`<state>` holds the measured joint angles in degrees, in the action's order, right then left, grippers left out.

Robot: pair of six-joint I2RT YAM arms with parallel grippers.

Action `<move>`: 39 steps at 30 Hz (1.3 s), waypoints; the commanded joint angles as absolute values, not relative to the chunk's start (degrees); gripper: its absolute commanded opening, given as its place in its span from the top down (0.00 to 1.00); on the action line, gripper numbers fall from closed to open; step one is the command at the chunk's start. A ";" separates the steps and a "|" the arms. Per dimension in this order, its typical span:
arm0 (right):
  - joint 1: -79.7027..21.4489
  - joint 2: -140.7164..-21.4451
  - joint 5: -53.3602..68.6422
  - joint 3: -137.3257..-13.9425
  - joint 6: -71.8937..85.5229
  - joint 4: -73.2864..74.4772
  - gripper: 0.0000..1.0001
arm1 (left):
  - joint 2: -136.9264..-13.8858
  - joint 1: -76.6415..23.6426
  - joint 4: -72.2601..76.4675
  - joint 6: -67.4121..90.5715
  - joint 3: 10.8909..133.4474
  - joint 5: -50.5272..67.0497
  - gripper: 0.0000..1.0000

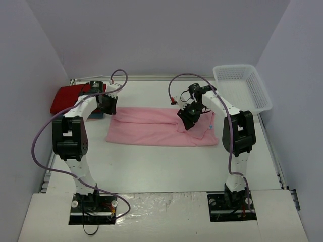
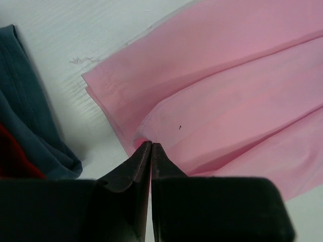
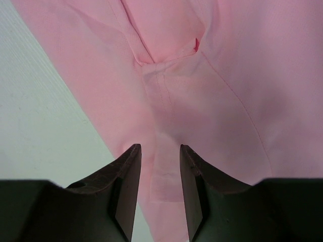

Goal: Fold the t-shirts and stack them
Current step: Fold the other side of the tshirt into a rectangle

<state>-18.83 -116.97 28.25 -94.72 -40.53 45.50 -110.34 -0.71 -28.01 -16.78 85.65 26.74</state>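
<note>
The light pink t-shirt (image 1: 154,130) lies in the middle of the table, folded into a long band. My left gripper (image 1: 110,107) is at its far left corner. In the left wrist view that gripper (image 2: 151,143) is shut, its tips pinching the corner of the upper pink layer (image 2: 227,101). My right gripper (image 1: 187,118) is low over the band's right part. It (image 3: 160,147) stands open, its jaws on either side of a narrow pink strip (image 3: 164,166) without touching it. The red t-shirt (image 1: 66,98) lies on the teal-blue t-shirt (image 2: 30,116) at the far left.
A white mesh basket (image 1: 242,86) stands at the back right corner. White walls close in the table on the left, back and right. Bare white table (image 1: 161,166) lies between the pink shirt and the arm bases.
</note>
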 commanded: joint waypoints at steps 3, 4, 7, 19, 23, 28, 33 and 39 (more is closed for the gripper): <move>-18.90 -113.47 27.86 -93.69 -39.73 48.16 0.67 | -105.39 1.84 -28.57 -18.90 84.03 29.53 0.98; -18.90 -113.29 27.86 -93.52 -39.73 48.16 0.67 | -105.21 2.11 -28.56 -19.07 83.76 29.88 0.98; -18.90 -113.20 27.42 -93.16 -39.64 48.16 0.67 | -104.50 2.64 -28.13 -19.42 82.01 30.76 0.98; -18.81 -114.17 26.02 -92.29 -39.29 48.08 0.67 | -103.80 4.22 -28.30 -21.18 79.28 34.10 0.97; -18.72 -114.70 25.93 -92.20 -39.11 48.08 0.67 | -104.24 4.31 -28.30 -21.71 78.66 34.36 0.98; -18.72 -115.49 25.93 -92.11 -39.20 48.08 0.67 | -104.41 4.48 -28.65 -23.03 77.70 34.28 0.98; -18.72 -116.10 26.19 -92.20 -39.11 47.99 0.67 | -104.94 4.57 -28.74 -24.52 76.91 32.88 0.98; -18.72 -116.10 26.37 -92.02 -39.37 47.99 0.67 | -106.52 4.57 -28.30 -25.05 76.73 29.89 0.98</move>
<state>-18.81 -116.57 26.39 -92.38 -39.22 45.47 -107.37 3.95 -28.21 -23.33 76.90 31.29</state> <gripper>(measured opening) 0.330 0.028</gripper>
